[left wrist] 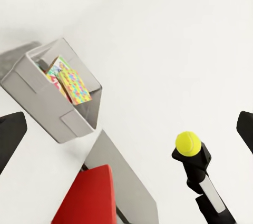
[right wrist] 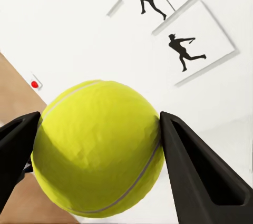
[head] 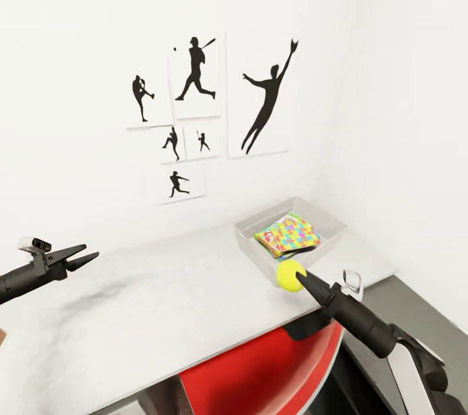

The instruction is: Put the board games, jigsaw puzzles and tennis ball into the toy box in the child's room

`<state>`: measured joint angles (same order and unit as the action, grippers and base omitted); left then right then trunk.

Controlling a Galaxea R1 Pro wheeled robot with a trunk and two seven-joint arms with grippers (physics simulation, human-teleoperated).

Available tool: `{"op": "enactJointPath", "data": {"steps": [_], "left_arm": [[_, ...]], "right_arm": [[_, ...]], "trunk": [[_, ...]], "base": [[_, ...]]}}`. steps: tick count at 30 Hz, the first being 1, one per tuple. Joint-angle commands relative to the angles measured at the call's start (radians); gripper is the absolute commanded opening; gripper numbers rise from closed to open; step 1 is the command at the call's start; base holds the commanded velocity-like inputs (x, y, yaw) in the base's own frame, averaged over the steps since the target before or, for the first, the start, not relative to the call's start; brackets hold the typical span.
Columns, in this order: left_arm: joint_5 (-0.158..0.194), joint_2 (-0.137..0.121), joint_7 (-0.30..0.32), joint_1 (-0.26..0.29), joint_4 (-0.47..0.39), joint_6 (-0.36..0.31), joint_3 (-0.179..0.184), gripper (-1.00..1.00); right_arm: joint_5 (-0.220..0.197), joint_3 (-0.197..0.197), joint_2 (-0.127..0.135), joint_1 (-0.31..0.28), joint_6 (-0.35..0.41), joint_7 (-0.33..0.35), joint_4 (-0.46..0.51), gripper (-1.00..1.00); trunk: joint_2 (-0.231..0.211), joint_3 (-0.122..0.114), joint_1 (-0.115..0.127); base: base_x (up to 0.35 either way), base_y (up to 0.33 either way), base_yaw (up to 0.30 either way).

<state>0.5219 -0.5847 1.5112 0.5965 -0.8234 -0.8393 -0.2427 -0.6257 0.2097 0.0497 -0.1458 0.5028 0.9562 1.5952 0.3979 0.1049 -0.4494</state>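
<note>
- The right gripper (head: 300,277) is clamped on the tennis ball (head: 290,274); in the right wrist view both fingers (right wrist: 192,174) press the ball (right wrist: 98,147) at its widest part, one on each side.
- The ball hangs above the table (head: 130,311), just near of the toy box (head: 250,249) and close to its near wall as the head view shows it. The height of the ball over that wall cannot be read with certainty.
- The toy box stands at the far right of the table, beside the wall corner. Colourful flat boxes (head: 287,235) already lie inside it, towards its middle.
- The step in hand appears to be the carry of the ball over the rim and its release inside.
- Recommended procedure: the right arm advances far and slightly right until the ball is over the box interior, well past the near wall, then lowers before the fingers part.
- A low release matters: a ball dropped from height is likely to bounce off the flat boxes and out of the container.
- The grip should hold until the ball is inside the walls, since a round ball rolls freely on the bare table.
- The left gripper (head: 79,257) is held over the left part of the table with its fingers apart and nothing between them, well clear of the box; it may remain there.
- A red chair (head: 260,369) stands below the near table edge, under the right arm.
</note>
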Motion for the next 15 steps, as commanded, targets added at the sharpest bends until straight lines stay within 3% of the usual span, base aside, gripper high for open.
{"op": "enactJointPath", "data": {"steps": [1, 9, 15], "left_arm": [[0.0, 0.001, 0.003, 0.001, 0.0, -0.011, 0.0, 1.0], [0.001, 0.003, 0.004, 0.001, 0.0, -0.012, 0.0, 1.0], [0.001, 0.003, 0.004, 0.001, 0.0, -0.012, 0.0, 1.0]], "right_arm": [[-0.007, 0.0, 0.0, -0.001, 0.008, 0.0, 0.0, -1.0], [-0.006, 0.001, 0.001, -0.001, 0.008, -0.004, -0.001, -1.0], [-0.006, 0.017, 0.001, 0.0, 0.008, -0.003, -0.001, -1.0]], "trunk": [[0.002, 0.001, -0.001], [0.002, -0.001, -0.001], [0.002, -0.001, -0.001]], "base": [[0.0, -0.302, 0.165], [0.0, -0.294, 0.064], [0.003, -0.059, 0.252]]}}
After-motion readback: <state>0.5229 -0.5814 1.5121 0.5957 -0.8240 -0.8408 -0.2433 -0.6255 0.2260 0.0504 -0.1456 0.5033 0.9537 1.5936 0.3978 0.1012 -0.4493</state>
